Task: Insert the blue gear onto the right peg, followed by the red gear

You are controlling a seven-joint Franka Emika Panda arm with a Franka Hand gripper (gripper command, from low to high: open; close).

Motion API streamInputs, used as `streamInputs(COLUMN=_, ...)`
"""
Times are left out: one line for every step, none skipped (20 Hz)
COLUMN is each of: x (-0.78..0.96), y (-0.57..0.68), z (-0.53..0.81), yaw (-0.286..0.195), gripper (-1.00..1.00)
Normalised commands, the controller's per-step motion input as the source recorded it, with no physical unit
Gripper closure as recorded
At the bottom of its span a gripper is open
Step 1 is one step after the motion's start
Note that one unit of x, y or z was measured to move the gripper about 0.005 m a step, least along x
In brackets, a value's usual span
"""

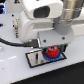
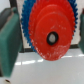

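Observation:
The red gear (image 2: 50, 27) fills the wrist view, with a dark hole in its hub. Teeth of the wider blue gear (image 2: 26, 44) show just behind its rim. My gripper (image 2: 46, 55) is open around the red gear, with one teal finger (image 2: 10, 42) on each side of it. In the exterior view the gripper (image 1: 50, 49) stands low over the black-framed pale plate (image 1: 36, 59), and the red gear (image 1: 51, 52) sits on top of the blue gear (image 1: 52, 57) at the end of the plate towards the exterior view's right. The gears hide the right peg.
The arm's white body (image 1: 42, 22) takes up the upper middle of the exterior view. A dark cable (image 1: 12, 44) runs over the white table at the exterior view's left. Dark gear stands at the back on the exterior view's left (image 1: 77, 20).

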Motion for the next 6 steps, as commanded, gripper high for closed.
streamInputs(x=0.02, y=0.07, z=0.44, yaw=0.000, gripper=-1.00)
streamInputs(x=0.01, y=0.03, z=0.58, yaw=0.000, gripper=-1.00)
streamInputs(x=0.01, y=0.08, z=0.60, yaw=0.000, gripper=-1.00)
streamInputs(x=0.00, y=0.09, z=0.65, yaw=0.000, gripper=-1.00)
streamInputs(x=0.01, y=0.21, z=0.69, yaw=0.000, gripper=-1.00)
streamInputs(x=0.00, y=0.24, z=0.77, yaw=0.000, gripper=-1.00)
